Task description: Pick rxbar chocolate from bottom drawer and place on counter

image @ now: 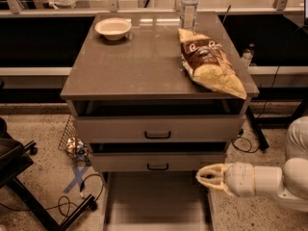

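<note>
Bottom drawer [154, 203] pulled out; hand [200, 177] at its right rim, tips together; bowl [113, 28] on counter [139, 66].

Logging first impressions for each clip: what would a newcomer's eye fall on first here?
Probably the large brown-and-yellow chip bag lying on the right side of the counter. Next, the pale gripper low at the right of the view, beside the pulled-out bottom drawer. A white bowl sits at the counter's back left.
</note>
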{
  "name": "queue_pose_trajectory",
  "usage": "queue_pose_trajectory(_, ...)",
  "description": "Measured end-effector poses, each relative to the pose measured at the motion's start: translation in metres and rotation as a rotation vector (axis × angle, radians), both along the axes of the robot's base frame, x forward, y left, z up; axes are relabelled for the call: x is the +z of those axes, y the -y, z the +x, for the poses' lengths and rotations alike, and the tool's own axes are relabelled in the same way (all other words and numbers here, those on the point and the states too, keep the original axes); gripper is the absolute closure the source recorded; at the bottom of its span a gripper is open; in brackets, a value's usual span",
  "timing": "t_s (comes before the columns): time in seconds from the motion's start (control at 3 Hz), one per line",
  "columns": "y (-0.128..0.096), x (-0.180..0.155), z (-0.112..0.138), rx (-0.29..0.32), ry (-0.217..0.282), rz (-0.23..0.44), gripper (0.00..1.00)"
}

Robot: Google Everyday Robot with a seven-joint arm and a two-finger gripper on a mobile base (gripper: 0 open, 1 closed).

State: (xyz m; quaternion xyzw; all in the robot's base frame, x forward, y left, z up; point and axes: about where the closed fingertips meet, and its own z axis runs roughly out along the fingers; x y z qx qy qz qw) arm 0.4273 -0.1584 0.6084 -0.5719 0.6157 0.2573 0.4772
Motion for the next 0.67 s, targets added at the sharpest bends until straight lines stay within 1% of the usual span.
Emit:
queue_pose_trajectory(0.33,-0.017,0.09,0.014,-0.036,-0.008,0.017,1.0)
queue_pose_trajectory(0.67,-0.038,0.178,0.034,-0.063,0.015,0.016,1.0)
